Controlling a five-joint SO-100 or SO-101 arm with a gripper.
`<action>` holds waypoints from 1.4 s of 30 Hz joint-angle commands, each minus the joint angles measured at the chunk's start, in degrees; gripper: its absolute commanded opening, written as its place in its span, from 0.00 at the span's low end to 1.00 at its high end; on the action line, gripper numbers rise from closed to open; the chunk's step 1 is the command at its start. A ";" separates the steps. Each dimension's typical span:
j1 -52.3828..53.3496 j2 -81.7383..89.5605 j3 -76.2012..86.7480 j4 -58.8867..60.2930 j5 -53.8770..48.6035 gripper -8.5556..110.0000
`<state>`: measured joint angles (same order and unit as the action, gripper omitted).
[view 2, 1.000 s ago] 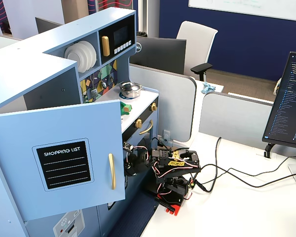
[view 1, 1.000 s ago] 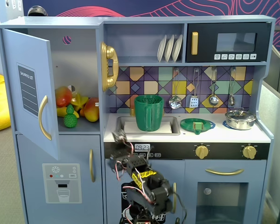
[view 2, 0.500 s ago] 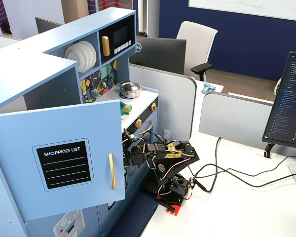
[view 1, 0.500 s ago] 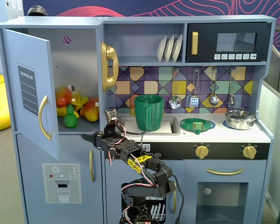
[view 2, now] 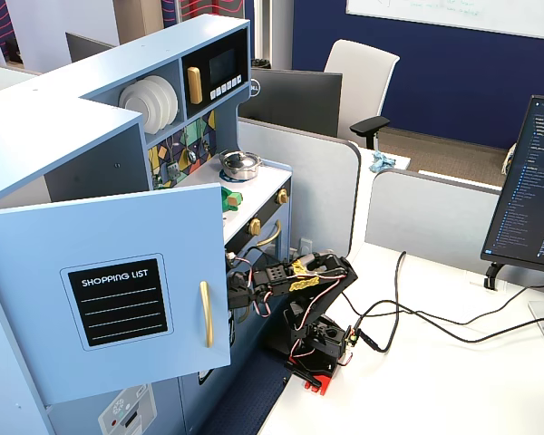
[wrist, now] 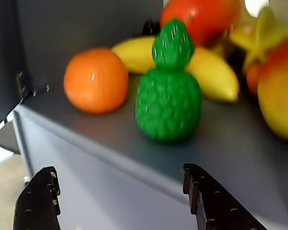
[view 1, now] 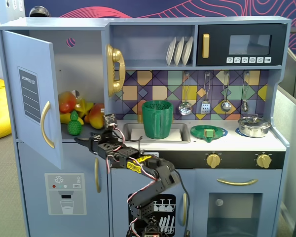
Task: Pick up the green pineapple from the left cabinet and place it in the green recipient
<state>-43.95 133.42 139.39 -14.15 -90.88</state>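
The green pineapple (view 1: 74,123) stands upright at the front of the shelf in the open left cabinet (view 1: 32,64). In the wrist view it (wrist: 169,96) is dead ahead, a little beyond the shelf edge. My gripper (view 1: 80,141) is open and empty, just below and in front of the shelf, short of the pineapple. In the wrist view the gripper (wrist: 120,191) has its two black fingers (wrist: 38,203) spread wide to either side. The green recipient (view 1: 157,119), a tall ribbed cup, stands in the sink to the right.
An orange (wrist: 96,79), a banana (wrist: 209,69) and mangoes (wrist: 278,96) crowd the shelf around the pineapple. The open cabinet door (view 2: 118,290) juts out at the left. A flat green plate (view 1: 207,132) and a steel pot (view 1: 254,126) sit on the counter.
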 commanded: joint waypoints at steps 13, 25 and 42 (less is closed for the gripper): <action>4.31 -15.03 -15.12 -6.77 -6.06 0.29; 4.13 -22.06 -22.06 -7.91 -7.03 0.28; 2.11 -30.06 -29.62 -9.23 -8.44 0.28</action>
<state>-40.87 103.54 115.22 -20.92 -98.44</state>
